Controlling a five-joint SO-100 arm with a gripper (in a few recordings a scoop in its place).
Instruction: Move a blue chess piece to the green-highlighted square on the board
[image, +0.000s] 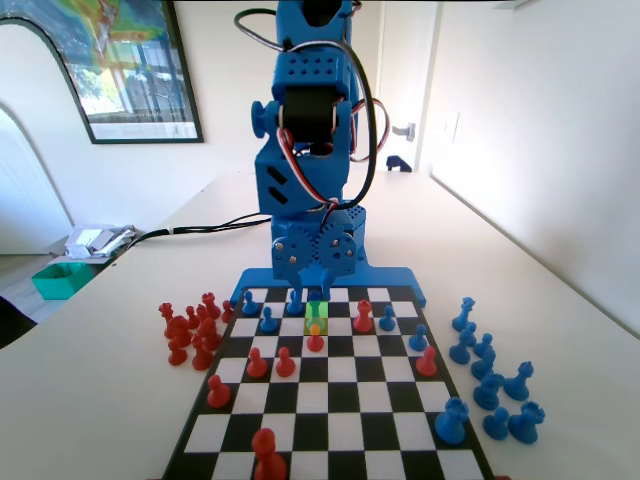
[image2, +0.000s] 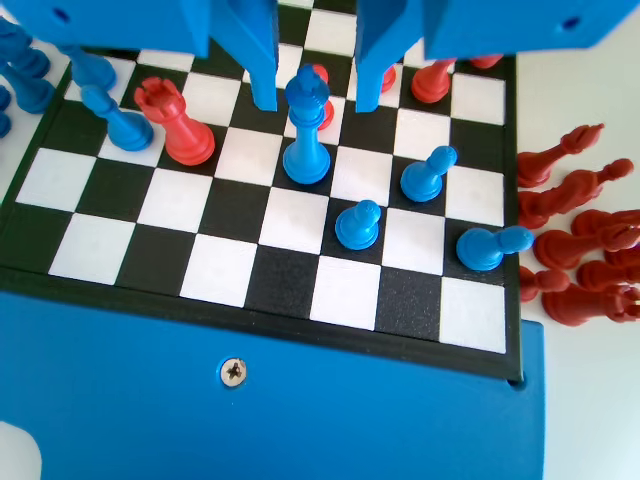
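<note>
The gripper (image2: 315, 85) is seen low over the board (image2: 290, 275) near its blue edge, jaws apart, straddling a tall crowned blue piece (image2: 306, 130) without visibly clamping it. The green-highlighted square (image: 316, 312) lies near the arm's end, apparently occupied. Blue pawns (image2: 357, 224) stand just beside, untouched; by this look, the whole move is left.

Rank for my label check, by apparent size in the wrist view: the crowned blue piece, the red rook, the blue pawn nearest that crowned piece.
1. Crowned blue piece
2. Red rook
3. Blue pawn
None look alike.
</note>
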